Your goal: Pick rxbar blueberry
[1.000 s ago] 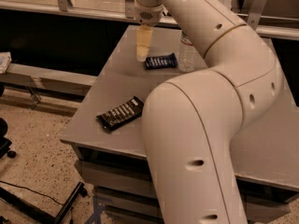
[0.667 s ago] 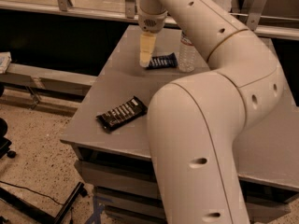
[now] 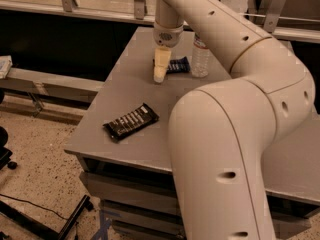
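So, most of the view is taken up by the big cream-coloured arm point(image 3: 240, 134), which is bent up from the near right and reached over to the far side of the grey table point(image 3: 125, 94). That table is stood on a speckled floor point(image 3: 35, 149), with a dark cable point(image 3: 30, 204) seen lying at the near left.

A long black-wrapped bar point(image 3: 131, 122) with white lines is laid flat near the table's near-left edge, well apart from everything else. A clear water bottle point(image 3: 200, 58) is stood upright at the far side, just right of the other bar.

The gripper point(image 3: 159, 76) is pointed straight down at the far middle of the table, its tip right at the tabletop or barely above it. Whether it's spread or pressed together honestly can't be told from this angle.

The rxbar blueberry point(image 3: 179, 65) is found flat on the table between gripper and bottle, its left end overlapped by the gripper.
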You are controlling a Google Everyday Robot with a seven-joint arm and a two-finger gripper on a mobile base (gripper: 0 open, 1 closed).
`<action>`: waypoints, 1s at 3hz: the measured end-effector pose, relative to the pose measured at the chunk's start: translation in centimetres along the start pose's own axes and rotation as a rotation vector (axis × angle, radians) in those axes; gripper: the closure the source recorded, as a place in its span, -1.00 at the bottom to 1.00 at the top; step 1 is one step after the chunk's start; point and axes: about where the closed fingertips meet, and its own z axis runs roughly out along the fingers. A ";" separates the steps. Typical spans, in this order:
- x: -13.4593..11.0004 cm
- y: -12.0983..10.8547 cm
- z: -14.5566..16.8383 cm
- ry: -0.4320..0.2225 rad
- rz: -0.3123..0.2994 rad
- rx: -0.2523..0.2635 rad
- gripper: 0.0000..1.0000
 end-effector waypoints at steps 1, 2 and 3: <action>0.6 0.6 0.4 0.005 0.004 -0.015 -1.00; 1.2 1.0 0.4 0.012 0.011 -0.023 -1.00; 1.7 1.2 0.4 0.016 0.017 -0.028 -1.00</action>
